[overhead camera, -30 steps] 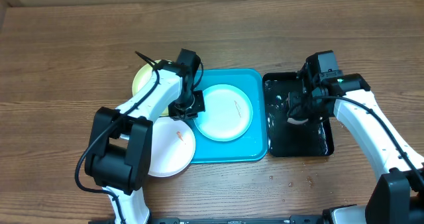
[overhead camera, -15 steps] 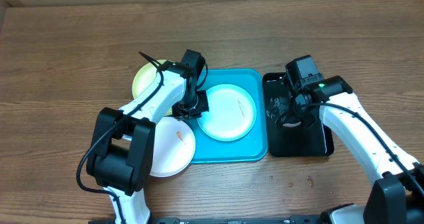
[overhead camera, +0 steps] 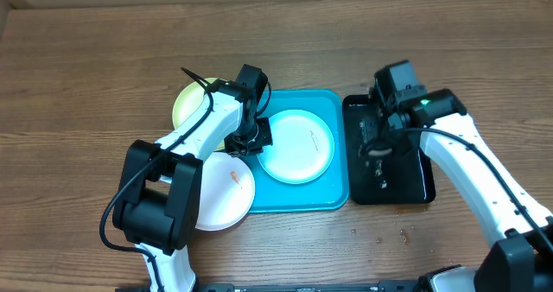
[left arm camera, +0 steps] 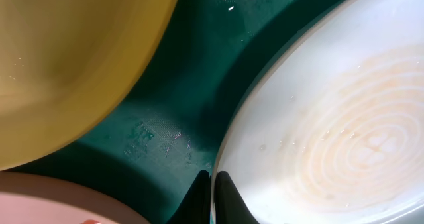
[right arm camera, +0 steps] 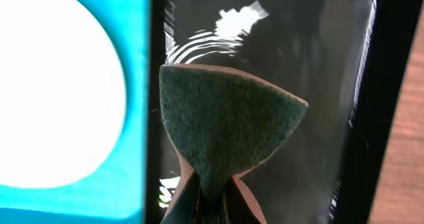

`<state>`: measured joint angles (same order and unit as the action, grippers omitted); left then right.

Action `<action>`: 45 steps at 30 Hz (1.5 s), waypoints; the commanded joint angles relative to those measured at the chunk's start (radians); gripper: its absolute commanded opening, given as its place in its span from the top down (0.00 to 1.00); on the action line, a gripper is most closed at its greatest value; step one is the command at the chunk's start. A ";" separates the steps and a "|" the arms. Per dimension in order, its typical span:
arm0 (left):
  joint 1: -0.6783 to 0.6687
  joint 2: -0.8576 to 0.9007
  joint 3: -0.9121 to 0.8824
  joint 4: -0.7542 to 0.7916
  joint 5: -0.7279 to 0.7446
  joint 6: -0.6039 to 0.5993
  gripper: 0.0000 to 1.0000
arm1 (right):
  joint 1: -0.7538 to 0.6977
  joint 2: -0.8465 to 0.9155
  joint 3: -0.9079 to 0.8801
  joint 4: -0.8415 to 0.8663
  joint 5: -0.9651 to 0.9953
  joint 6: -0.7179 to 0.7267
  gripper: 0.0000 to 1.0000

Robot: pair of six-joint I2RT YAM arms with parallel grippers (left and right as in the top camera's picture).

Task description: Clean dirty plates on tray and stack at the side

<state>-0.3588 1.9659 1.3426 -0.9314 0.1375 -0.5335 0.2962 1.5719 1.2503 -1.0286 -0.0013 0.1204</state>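
Note:
The light cyan plate lies on the cyan tray and carries a thin orange smear. My left gripper is shut on its left rim; the left wrist view shows the fingers pinching the plate's edge over the tray floor. The yellow-green plate lies off the tray at the back left. The white plate, with an orange smear, lies at the front left. My right gripper is shut on a green sponge.
A glossy black tray holding water stands right of the cyan tray; the sponge hangs over it. Small specks lie on the wooden table in front of the black tray.
My right arm shifted left over the black tray, then turned and drew back a little with the sponge. My left gripper nudged slightly right and has stayed on the plate rim.

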 commanded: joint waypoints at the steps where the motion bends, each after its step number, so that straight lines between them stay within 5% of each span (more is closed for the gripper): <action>1: -0.003 0.010 0.014 0.001 -0.015 -0.020 0.96 | 0.007 -0.021 0.061 0.022 -0.183 0.010 0.96; 10: -0.003 0.010 0.014 0.005 -0.015 -0.020 0.96 | 0.119 -0.010 0.060 0.130 -0.252 0.071 0.96; 20: -0.003 0.010 0.014 -0.003 -0.014 -0.020 0.96 | 0.259 0.136 0.059 0.169 -0.032 0.121 0.96; 45: -0.003 0.010 0.014 -0.011 -0.015 -0.005 0.96 | 0.272 0.321 -0.021 0.355 0.068 0.146 0.96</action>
<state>-0.3588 1.9659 1.3426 -0.9394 0.1375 -0.5331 0.5694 1.8786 1.2499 -0.6907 0.0566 0.2615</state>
